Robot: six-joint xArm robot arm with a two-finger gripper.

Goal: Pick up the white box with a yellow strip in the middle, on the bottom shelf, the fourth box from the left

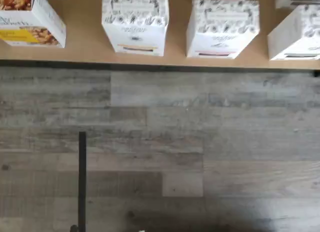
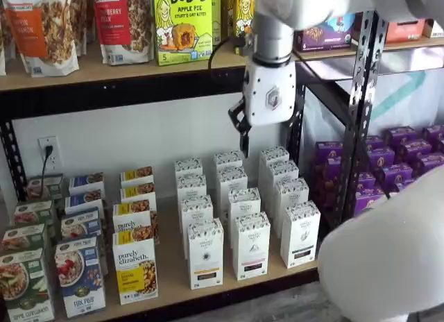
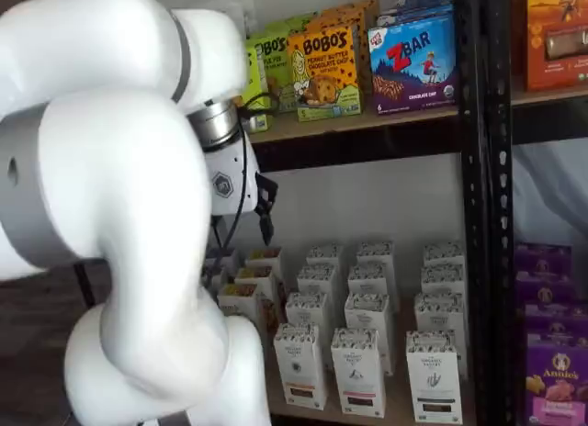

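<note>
The white box with a yellow-orange strip [image 2: 206, 253] stands upright at the front of its column on the bottom shelf, with a grey leaf pattern on top. It also shows in a shelf view [image 3: 299, 365] and in the wrist view [image 1: 135, 25], at the shelf's front edge. My gripper [image 2: 243, 136] hangs in front of the shelves, well above and a little right of this box, near the upper shelf board. Its black fingers [image 3: 267, 215] are spread open, with a wide gap between them and nothing in them.
Like white boxes with pink [image 2: 251, 246] and dark [image 2: 300, 234] strips stand to its right. A Purely Elizabeth box with a yellow label [image 2: 135, 270] stands to its left. A black upright [image 2: 361, 107] and purple boxes [image 2: 399, 162] are at the right. Wood-look floor [image 1: 200, 152] lies below the shelf.
</note>
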